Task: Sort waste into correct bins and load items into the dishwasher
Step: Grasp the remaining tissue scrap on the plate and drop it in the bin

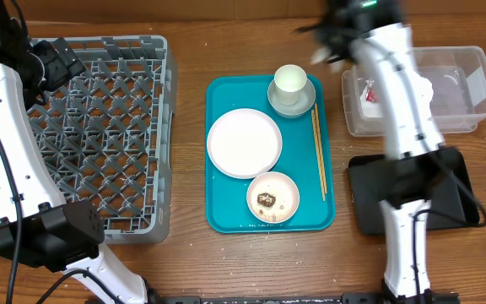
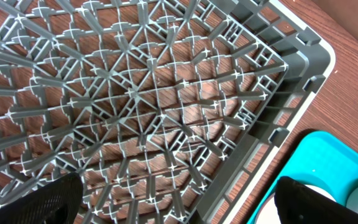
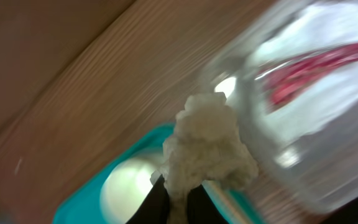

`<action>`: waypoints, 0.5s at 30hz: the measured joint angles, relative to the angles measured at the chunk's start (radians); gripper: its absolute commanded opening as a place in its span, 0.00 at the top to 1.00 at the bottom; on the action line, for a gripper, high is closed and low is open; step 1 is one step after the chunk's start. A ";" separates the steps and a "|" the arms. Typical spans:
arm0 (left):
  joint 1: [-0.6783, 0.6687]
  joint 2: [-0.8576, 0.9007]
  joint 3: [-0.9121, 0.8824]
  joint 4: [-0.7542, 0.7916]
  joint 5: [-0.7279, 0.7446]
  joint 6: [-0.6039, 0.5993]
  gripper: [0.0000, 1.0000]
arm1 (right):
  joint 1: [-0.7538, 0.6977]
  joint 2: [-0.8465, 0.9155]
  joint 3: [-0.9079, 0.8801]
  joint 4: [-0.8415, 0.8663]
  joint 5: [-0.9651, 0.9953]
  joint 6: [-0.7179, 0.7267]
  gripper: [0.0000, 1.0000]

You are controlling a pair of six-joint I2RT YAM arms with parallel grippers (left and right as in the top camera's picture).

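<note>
Right gripper [image 3: 178, 190]: the dark fingers [image 3: 151, 208] are closed on the lower end of a crumpled white paper napkin [image 3: 207, 146]. The wad is pinched between the fingertips and stands out beyond them. This view is smeared by motion.

The napkin is held in the air, off the wooden table [image 1: 188, 262]. It is seen against the gap between the far right corner of the teal plastic serving tray [image 1: 226, 211] and the clear plastic rectangular tub [image 1: 479, 59].

A shiny red wrapper [image 1: 369, 93] is seen lying with some white paper in the left end of the tub. The tub is placed at the far right corner of the table. The shallow black rectangular tray [image 1: 363, 203] is set just in front of it and is partly covered by the right arm.

Noted on the teal tray:
- The small white cup [image 1: 290, 80] is seated on the white saucer [image 1: 306, 103] at the far right corner.
- The large white round plate [image 1: 244, 143] is found toward the left edge.
- The small pale round dish [image 1: 283, 203] is found toward the near edge, with small brown food bits [image 1: 265, 199] in it.
- The pair of thin wooden chopsticks [image 1: 319, 152] is laid along the right edge.

Left gripper [image 2: 176, 205]: the fingers are spread wide and nothing is held. It is hung over the lattice floor of the large square grey plastic dish rack [image 1: 165, 127], which is placed at the left end of the table.
</note>
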 measured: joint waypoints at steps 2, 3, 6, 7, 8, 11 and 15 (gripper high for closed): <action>0.000 0.000 0.000 0.000 0.000 0.000 0.00 | -0.106 0.001 -0.013 -0.005 0.012 0.026 0.00; 0.000 0.000 0.000 0.000 0.000 0.000 0.00 | -0.153 0.002 -0.022 -0.004 0.014 0.036 0.00; 0.000 0.000 0.000 0.000 0.000 0.000 0.00 | -0.265 0.002 -0.061 -0.003 -0.010 0.031 0.00; 0.000 0.000 0.000 0.000 0.000 0.000 0.00 | -0.292 0.002 -0.074 -0.003 -0.032 0.017 0.00; 0.000 0.000 0.000 0.000 0.000 0.000 0.00 | -0.323 0.002 -0.087 -0.005 -0.066 -0.004 0.00; 0.000 0.000 0.000 0.000 0.000 0.000 0.00 | -0.377 0.004 -0.100 -0.005 -0.175 -0.065 0.00; 0.000 0.000 0.000 0.000 0.000 0.000 0.00 | -0.400 0.004 -0.100 -0.008 -0.333 -0.154 0.00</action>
